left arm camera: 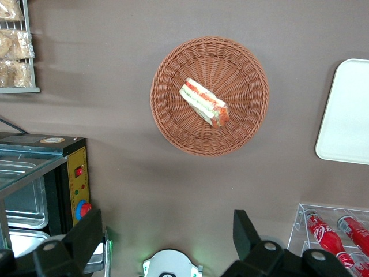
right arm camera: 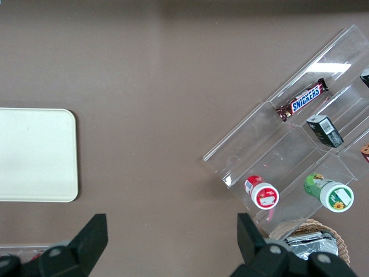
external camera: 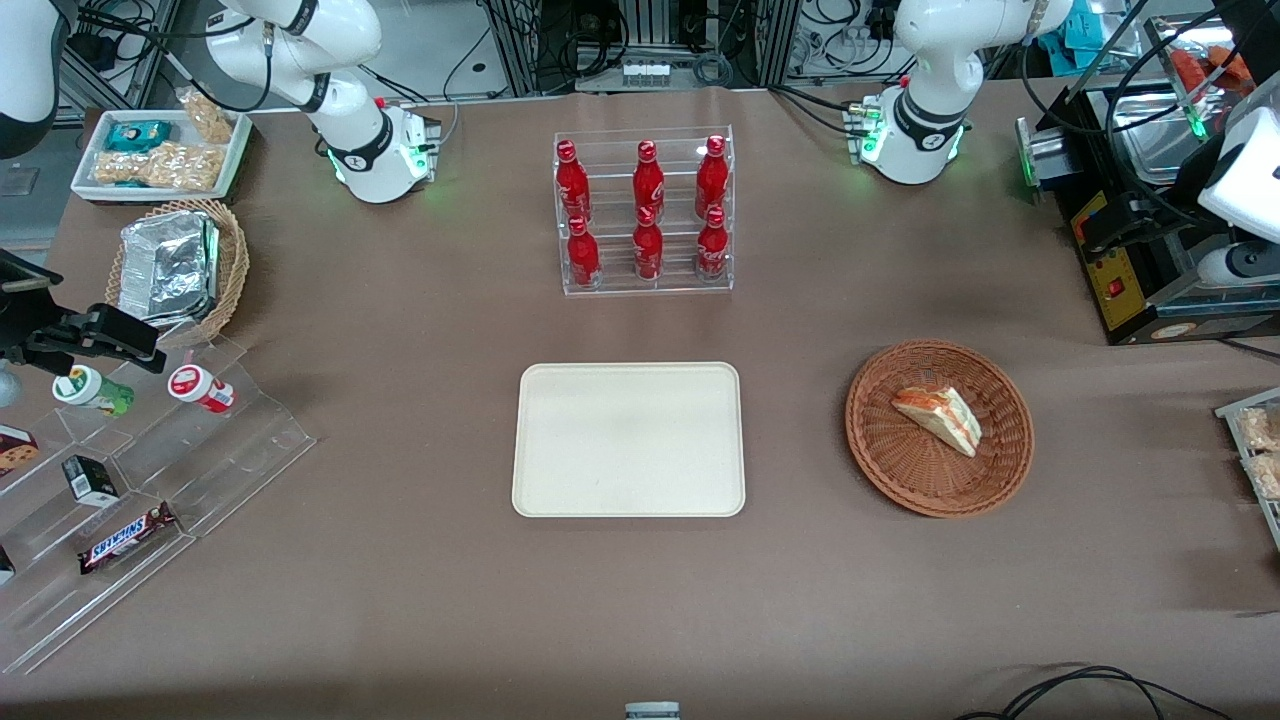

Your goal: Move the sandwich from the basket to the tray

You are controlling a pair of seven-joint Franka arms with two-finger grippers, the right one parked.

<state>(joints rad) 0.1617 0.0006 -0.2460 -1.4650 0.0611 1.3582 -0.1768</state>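
The sandwich (external camera: 938,418) is lying in the basket (external camera: 940,490) beside the tray (external camera: 628,500), while the gripper (left arm camera: 167,242) is hovering released above the table.

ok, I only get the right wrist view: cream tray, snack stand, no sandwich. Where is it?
Observer: The small triangular wrapped sandwich lies in the round reddish-brown wicker basket, beside the flat cream-beige rectangular tray, toward the working arm's end.
Operator: Left hand?
Observer: The left hand hangs high above the table, fingers open, holding nothing.
Operator: Anything near the tray?
Observer: A clear acrylic rack of red bottles stands farther from the front camera.
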